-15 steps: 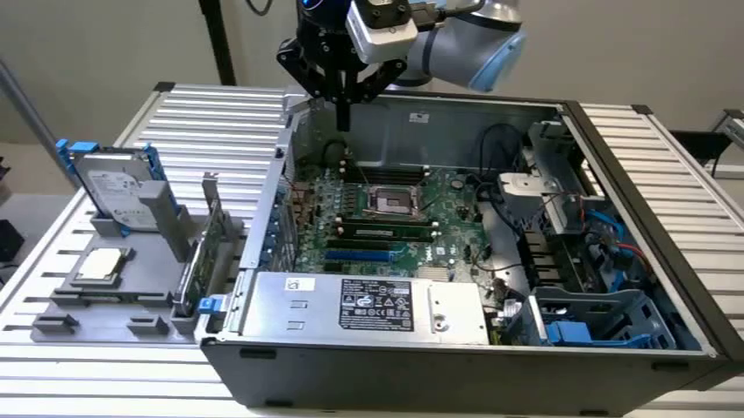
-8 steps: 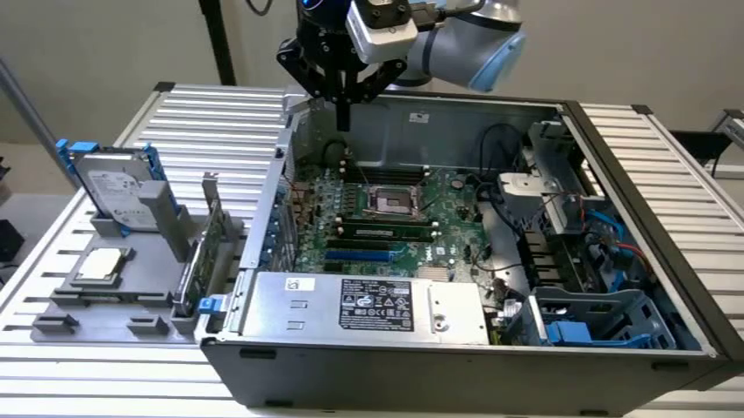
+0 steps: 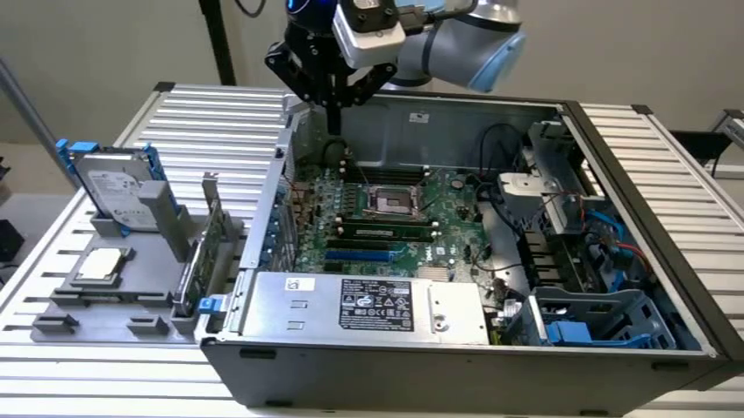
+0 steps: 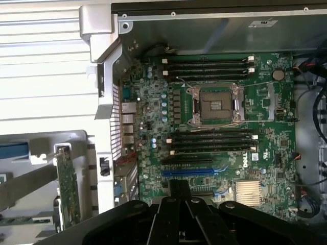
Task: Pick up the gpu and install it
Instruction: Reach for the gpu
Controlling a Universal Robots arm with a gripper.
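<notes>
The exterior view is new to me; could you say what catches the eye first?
The open grey metal computer case with its green motherboard fills the middle. The black gripper hangs above the case's far corner. On the exterior view's left, the thin green gpu card with a silver bracket stands upright in a grey holder, near a silver hard drive.

gpu (image 4: 67, 190) was green-backed | motherboard (image 3: 389, 218) was green with a blue slot | hard drive (image 3: 114, 185) was silver, white-labelled, blue-framed | gripper (image 3: 334, 117) was black | table (image 3: 686, 192) showed white ribs
</notes>
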